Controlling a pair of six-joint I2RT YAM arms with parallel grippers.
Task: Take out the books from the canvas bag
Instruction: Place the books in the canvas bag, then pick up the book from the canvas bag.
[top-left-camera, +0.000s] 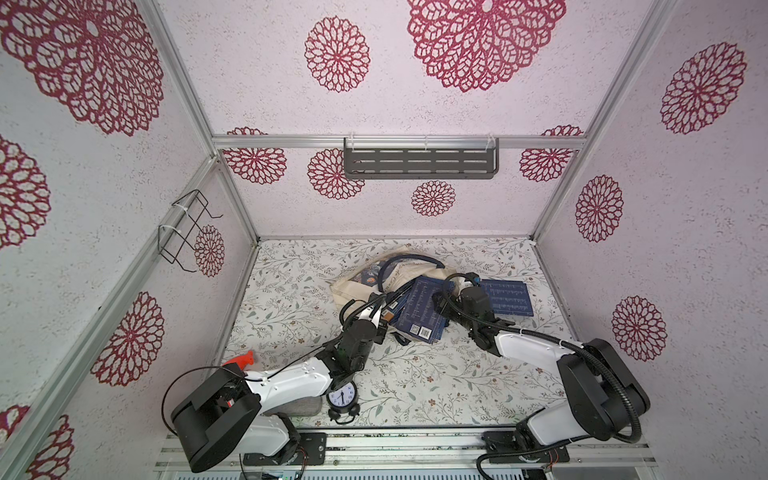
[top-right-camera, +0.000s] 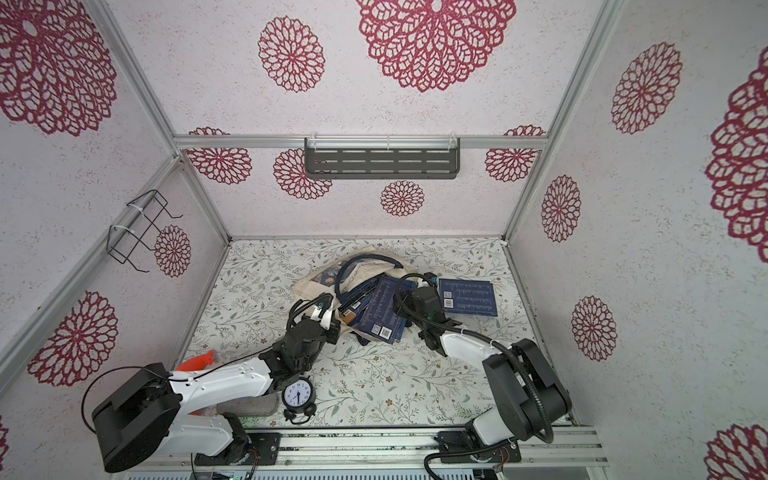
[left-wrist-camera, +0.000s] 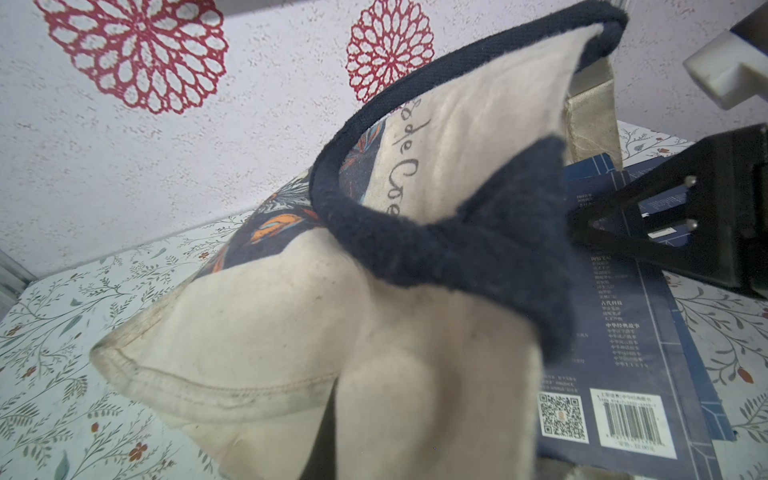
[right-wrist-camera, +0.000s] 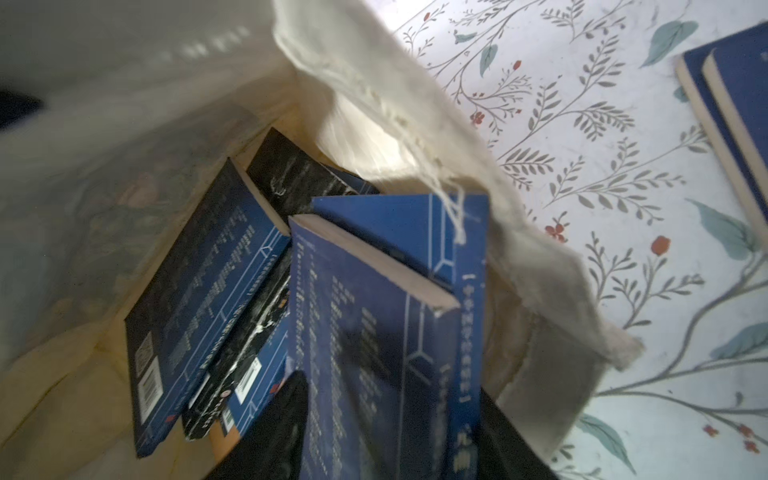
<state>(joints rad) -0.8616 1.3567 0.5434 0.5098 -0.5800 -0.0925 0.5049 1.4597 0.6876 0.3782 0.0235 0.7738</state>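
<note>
Books (right-wrist-camera: 353, 316) between right end effector (right-wrist-camera: 390, 386) fingers (right-wrist-camera: 286, 419)

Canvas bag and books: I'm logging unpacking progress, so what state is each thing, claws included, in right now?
canvas bag: slumped on the table, rim lifted.
books in the bag: fanned out of the mouth, not yet clear.
books on the table: two stacked flat, outside the bag.
left claw: shut on the bag's rim.
right claw: astride two navy books; grip unclear.

The books (right-wrist-camera: 199, 291) lie half hidden inside the blurred canvas bag (right-wrist-camera: 124, 104).
</note>
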